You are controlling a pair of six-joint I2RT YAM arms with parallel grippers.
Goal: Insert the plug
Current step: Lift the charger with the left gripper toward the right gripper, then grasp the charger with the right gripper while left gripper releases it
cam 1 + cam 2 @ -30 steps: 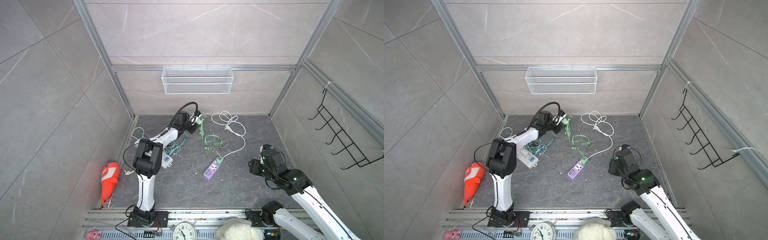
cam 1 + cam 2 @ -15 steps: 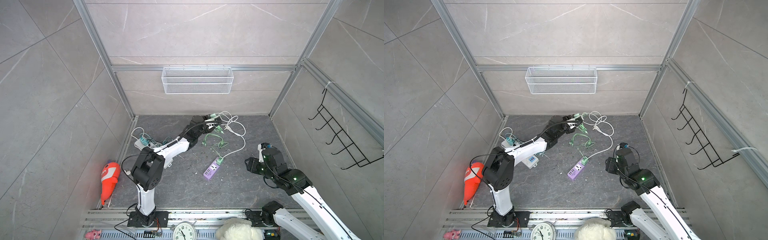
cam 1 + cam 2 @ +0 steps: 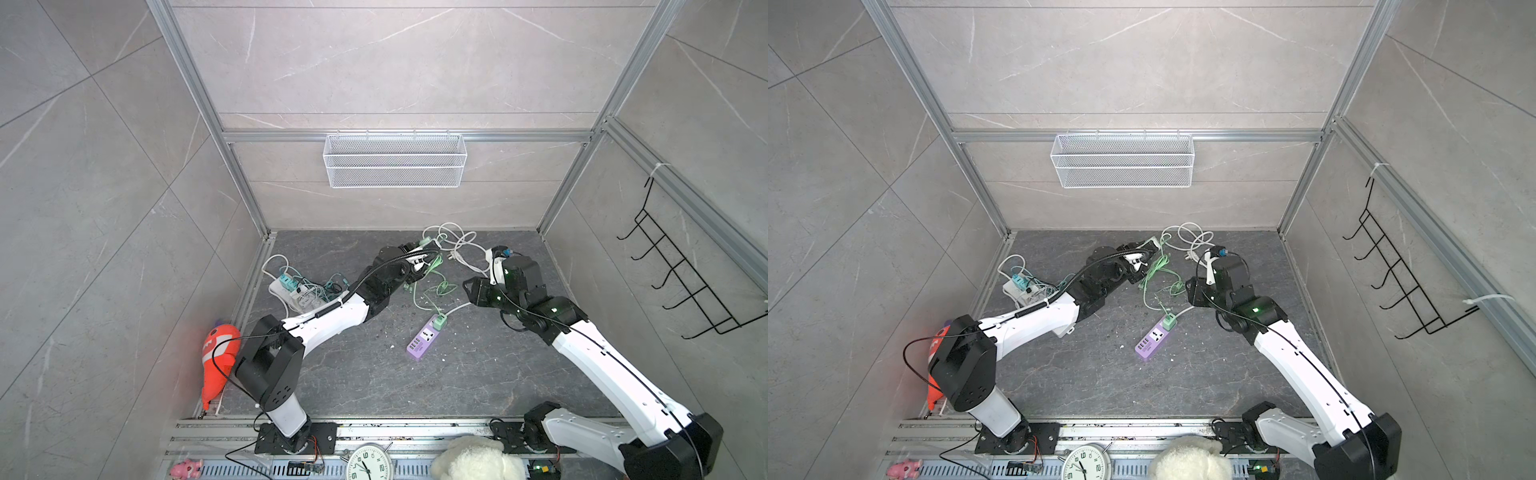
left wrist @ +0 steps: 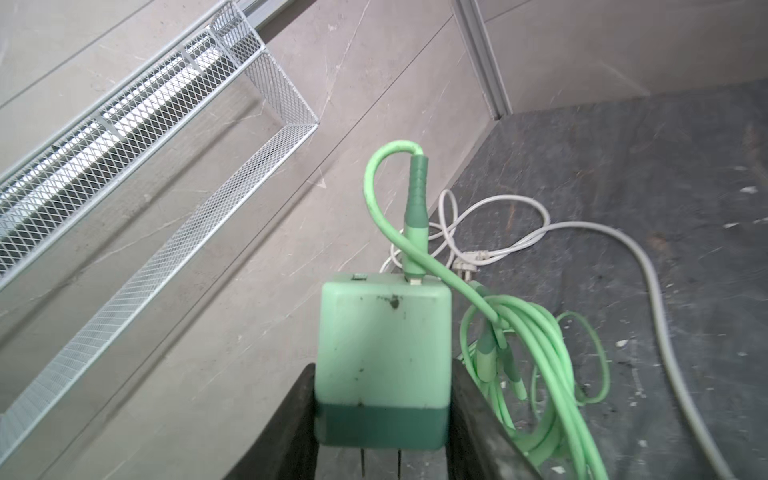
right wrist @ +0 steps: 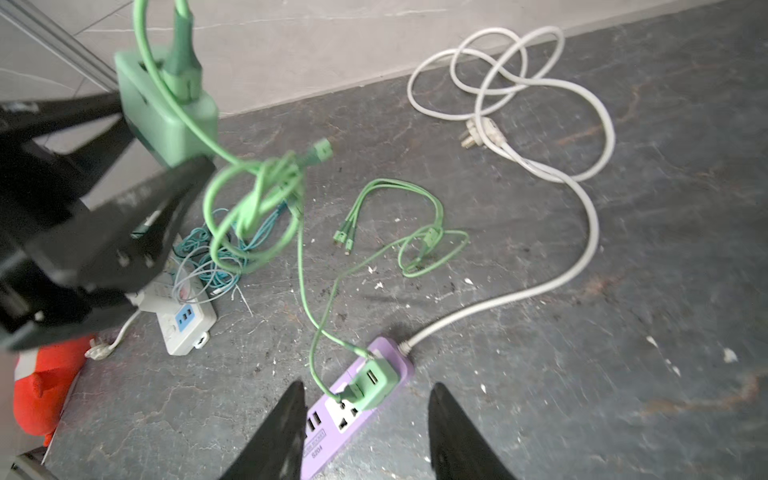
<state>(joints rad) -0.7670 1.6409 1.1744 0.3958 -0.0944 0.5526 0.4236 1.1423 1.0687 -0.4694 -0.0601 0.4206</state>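
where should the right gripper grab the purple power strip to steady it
Pinch the purple power strip across its narrow width at the USB-port end, coming straight down from above. It lies flat on the floor, its long sides are bare there, and the small green charger and open socket sit toward the cord end.

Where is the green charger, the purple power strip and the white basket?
green charger (image 4: 382, 345), left wrist view, on its pale front face.
purple power strip (image 3: 422, 340), in a top view, on the middle of its top.
white basket (image 3: 395, 166), in a top view, on its front mesh wall.
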